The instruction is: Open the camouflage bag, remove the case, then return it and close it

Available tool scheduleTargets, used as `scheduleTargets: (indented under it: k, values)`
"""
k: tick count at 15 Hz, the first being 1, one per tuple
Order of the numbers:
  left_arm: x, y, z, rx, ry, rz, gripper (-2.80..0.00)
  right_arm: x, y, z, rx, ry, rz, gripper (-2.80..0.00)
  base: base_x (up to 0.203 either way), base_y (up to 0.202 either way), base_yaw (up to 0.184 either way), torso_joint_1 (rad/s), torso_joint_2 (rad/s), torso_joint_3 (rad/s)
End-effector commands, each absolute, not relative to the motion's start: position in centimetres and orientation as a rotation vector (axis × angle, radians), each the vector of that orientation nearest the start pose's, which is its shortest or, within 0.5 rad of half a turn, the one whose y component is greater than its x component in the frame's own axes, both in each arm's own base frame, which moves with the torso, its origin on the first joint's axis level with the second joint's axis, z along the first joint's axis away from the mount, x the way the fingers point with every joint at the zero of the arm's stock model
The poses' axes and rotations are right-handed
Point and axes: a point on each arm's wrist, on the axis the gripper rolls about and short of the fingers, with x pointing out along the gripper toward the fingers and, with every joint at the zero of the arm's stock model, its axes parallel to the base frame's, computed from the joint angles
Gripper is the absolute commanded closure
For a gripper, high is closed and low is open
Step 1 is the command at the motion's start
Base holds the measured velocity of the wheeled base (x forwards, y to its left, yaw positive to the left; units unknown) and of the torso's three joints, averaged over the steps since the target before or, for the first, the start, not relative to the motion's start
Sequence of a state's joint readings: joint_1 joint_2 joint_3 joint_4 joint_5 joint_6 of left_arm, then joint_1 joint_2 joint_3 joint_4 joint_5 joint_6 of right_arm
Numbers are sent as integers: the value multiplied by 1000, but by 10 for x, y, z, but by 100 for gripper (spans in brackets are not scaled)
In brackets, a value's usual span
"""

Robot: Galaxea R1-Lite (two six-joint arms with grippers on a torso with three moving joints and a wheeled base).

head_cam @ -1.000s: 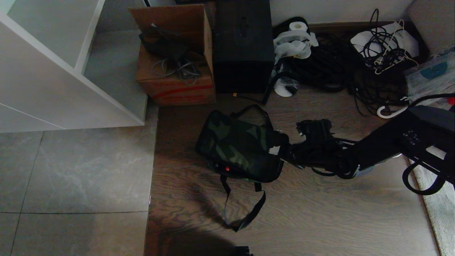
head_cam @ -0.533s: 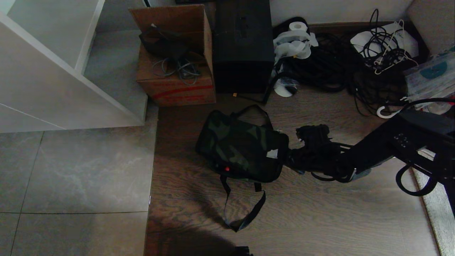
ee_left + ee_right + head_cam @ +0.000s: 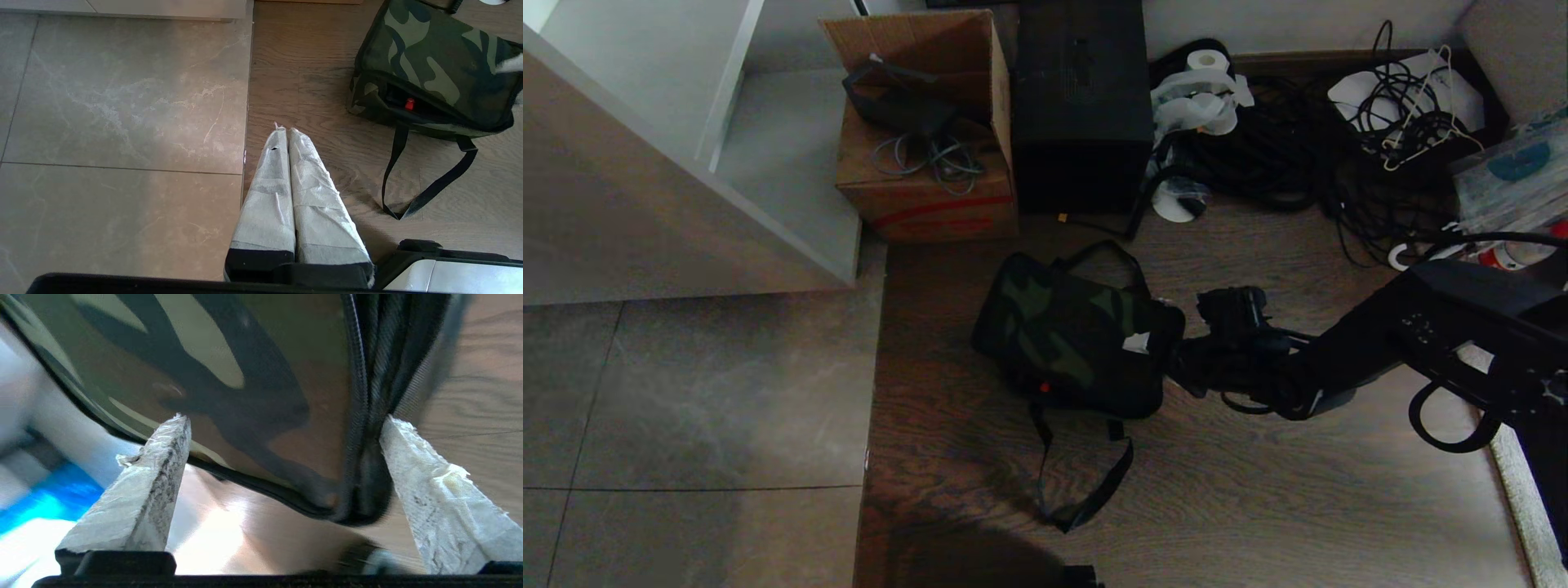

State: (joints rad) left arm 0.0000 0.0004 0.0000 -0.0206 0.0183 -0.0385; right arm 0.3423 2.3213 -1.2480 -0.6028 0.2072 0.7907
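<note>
The right end effector [image 3: 282, 457] stands spread wide at the right-hand corner of the camouflage bag [image 3: 1078, 339], its fingers [image 3: 433, 490] flanking that corner without clamping it. The bag lies flat on the wooden floor [image 3: 1258, 490]. The left end effector [image 3: 284, 130] is pressed closed, empty, above the floor.

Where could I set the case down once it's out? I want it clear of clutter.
Bare wood floor lies near the camouflage bag, beyond its straps; grey tiles left too. Crowded along the wall: cardboard box, black box, cables.
</note>
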Motion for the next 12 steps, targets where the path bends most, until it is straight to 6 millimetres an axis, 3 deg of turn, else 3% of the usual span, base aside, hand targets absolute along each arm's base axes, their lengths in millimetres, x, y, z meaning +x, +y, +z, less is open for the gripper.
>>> scheduleTargets:
  k: [1,12]
  values:
    - [-22,0,75,-38,-13,18,0,422,157,62,769,645,328,-280,0,0,0,0,0,0]
    - [-22,0,75,-39,-13,18,0,421,167,75,870,645,333,-280,0,0,0,0,0,0]
